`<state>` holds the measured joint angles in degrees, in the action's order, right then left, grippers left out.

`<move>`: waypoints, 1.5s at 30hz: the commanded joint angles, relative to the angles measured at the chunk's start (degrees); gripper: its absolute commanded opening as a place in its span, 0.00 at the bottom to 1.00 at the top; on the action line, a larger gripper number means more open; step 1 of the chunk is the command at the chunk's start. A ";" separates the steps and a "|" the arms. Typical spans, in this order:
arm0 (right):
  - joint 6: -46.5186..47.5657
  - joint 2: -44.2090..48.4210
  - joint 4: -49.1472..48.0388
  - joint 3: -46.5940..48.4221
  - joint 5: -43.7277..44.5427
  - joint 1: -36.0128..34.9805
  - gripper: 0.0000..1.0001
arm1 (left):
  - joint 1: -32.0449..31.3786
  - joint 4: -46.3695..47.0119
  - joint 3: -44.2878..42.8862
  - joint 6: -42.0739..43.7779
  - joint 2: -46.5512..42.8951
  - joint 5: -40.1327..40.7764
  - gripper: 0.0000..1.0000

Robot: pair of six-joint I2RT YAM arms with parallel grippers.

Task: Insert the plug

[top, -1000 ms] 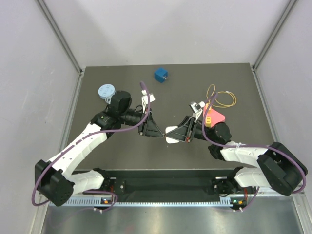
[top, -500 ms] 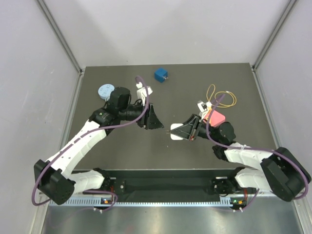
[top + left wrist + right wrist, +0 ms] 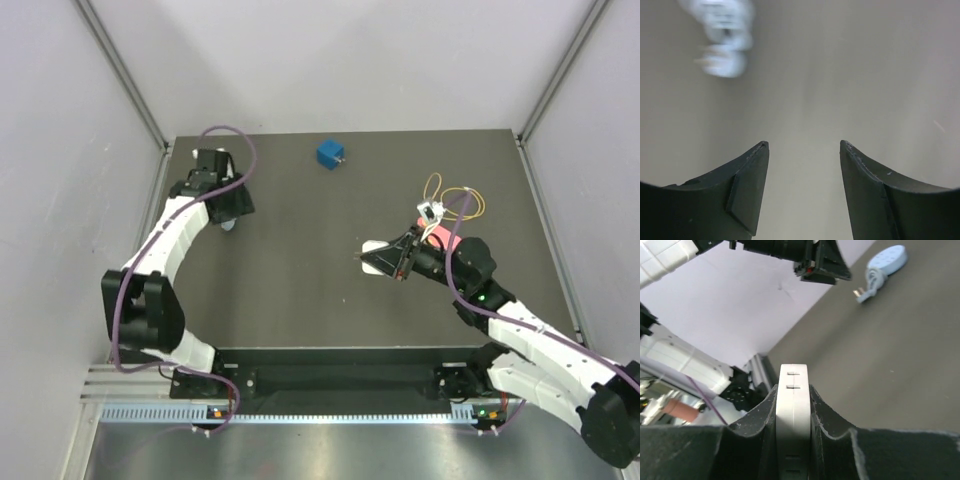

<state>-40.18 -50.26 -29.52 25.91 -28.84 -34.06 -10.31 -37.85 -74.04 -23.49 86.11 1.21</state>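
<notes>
Grey walls close round a dark bench [image 3: 300,300], and I judge I am at the pick-up step, with nothing mated yet. My left gripper [image 3: 804,145] hangs over the far-left corner of the bench, jaws spread apart with only bare surface between them; it grasps nothing. Just ahead of it, in the left wrist view, sits a blurred pale shape that I take for the plug and bundled cord of the pale blue reel [image 3: 886,259]. From the right wrist I can see the reel's short cord ending in the plug [image 3: 860,292], lying flat on the bench just beside the reel. My right gripper [image 3: 793,389] is clenched on a white socket block [image 3: 792,412], held on edge above the middle of the bench with its two slots turned toward the far-left corner. Next I need to lower the left jaws around the plug body, close them and carry the plug across. Then I must line its prongs squarely with those slots before pushing. I cannot tell the prong orientation from here. A blue cube adapter [image 3: 331,153] rests near the far edge, and a pink piece [image 3: 443,240] and a yellow wire loop [image 3: 460,200] lie toward the right side, all well apart from the plug.
</notes>
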 commanded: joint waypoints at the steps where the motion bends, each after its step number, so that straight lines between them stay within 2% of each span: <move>1: 7.30 2.88 12.61 4.23 5.19 0.49 0.00 | 4.85 1.45 -1.80 -0.86 3.35 7.04 0.64; 4: 8.28 3.68 14.57 5.20 4.94 0.49 0.00 | 7.14 2.25 -5.65 0.54 10.03 11.87 0.65; 7: 8.10 3.68 14.84 5.82 3.80 0.58 0.00 | 9.60 1.55 -10.40 0.20 16.97 10.39 0.66; 16: 9.69 2.27 14.31 6.43 3.35 0.58 0.00 | 9.95 1.90 -20.07 2.56 30.25 13.29 0.64; 19: 9.77 1.66 14.22 6.52 3.70 0.58 0.00 | 9.95 -0.37 -24.55 3.71 34.47 10.13 0.58; 21: 9.86 1.31 14.40 6.61 3.97 0.66 0.00 | 9.95 -1.70 -25.89 3.62 36.84 7.67 0.43; 22: 9.77 1.04 14.49 6.78 3.97 0.58 0.00 | 9.95 -2.75 -25.98 2.75 37.20 7.58 0.37; 24: 9.69 0.78 14.93 7.22 3.97 0.58 0.00 | 9.95 -2.85 -24.84 2.04 37.38 6.96 0.31; 30: 8.72 1.39 16.51 8.36 4.32 0.58 0.00 | 9.95 -1.44 -19.04 1.86 36.33 9.07 0.29; 31: 8.37 1.57 16.86 8.37 4.67 0.58 0.00 | 9.95 -1.35 -17.99 2.21 36.07 8.81 0.15; 34: 7.84 2.36 18.00 8.45 5.37 0.58 0.00 | 9.95 -1.62 -16.58 2.57 35.19 7.05 0.00; 39: 6.96 4.03 19.85 8.37 6.25 0.58 0.00 | 8.29 -1.79 -13.33 1.69 31.15 5.38 0.00; 45: 7.75 6.31 24.85 9.33 8.71 0.66 0.00 | 3.72 -0.39 -4.46 -0.15 22.10 3.80 0.00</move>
<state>-32.75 -45.84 -6.35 31.66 -22.15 -33.98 -3.18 -33.56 -83.26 -21.78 113.82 8.34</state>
